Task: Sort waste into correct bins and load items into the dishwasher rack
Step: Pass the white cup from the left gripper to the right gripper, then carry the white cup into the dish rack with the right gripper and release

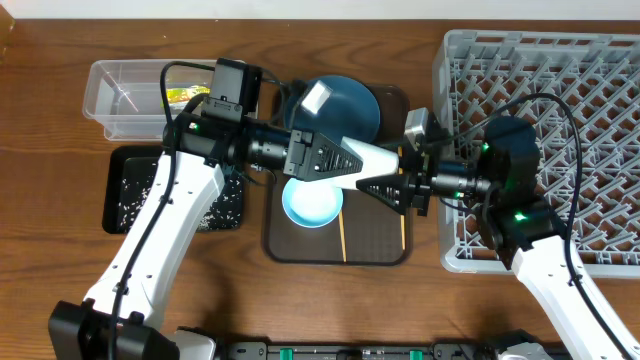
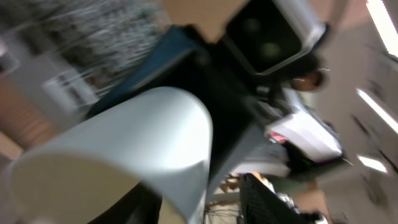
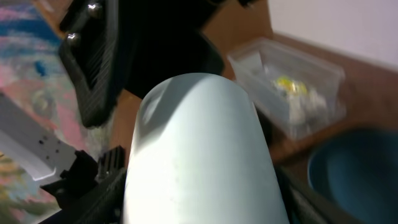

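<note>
1. Only the overhead view shows me both arms meeting above the brown tray, with the pale-green cup lying sideways in the air between them. Each wrist view is mostly filled by that cup.
2. The right wrist and overhead views look into the clear tub. The snack wrapper lies inside it, and the left wrist view is too blurred to help.
3. From overhead I count:
   - one cup
   - one light-blue bowl
   - one dark-blue dish at 12 o'clock of the bowl
   - two chopsticks
   - one black tray holding rice grains
   - one rack at the table's 3 o'clock side
4. The left claw is opening at the cup's 9 o'clock end.
5. The right claw straddles the 3 o'clock end. It is clamped.
</note>
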`<control>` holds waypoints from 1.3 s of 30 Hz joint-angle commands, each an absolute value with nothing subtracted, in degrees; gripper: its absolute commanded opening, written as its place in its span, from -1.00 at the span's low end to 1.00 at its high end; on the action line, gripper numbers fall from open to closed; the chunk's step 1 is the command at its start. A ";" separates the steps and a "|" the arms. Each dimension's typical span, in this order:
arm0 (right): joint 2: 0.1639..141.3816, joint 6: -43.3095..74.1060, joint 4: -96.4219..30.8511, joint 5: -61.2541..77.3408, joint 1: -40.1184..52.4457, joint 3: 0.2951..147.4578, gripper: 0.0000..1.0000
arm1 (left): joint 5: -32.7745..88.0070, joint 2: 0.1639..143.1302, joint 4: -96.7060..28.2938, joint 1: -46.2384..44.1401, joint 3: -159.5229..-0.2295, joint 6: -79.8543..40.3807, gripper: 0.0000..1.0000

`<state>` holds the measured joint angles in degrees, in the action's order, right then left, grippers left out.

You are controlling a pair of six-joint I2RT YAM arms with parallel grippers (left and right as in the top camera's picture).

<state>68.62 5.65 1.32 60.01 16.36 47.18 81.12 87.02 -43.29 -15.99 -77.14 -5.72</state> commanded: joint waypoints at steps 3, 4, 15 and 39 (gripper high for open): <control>68.77 5.48 -7.75 46.96 16.16 48.01 -0.04 | 58.63 86.83 -47.51 -15.46 -77.76 -4.54 -0.08; 68.42 5.37 -10.66 43.42 15.14 48.03 -0.08 | 54.83 86.63 -48.60 -15.05 -77.76 -4.51 -0.06; 66.00 1.32 -44.16 20.01 -0.64 66.30 -0.12 | 24.05 78.39 -62.76 -7.94 -77.76 -2.17 0.14; 90.96 11.57 -64.88 -7.49 -39.00 97.58 -0.24 | 18.33 75.96 -63.86 -7.40 -77.76 -2.17 0.23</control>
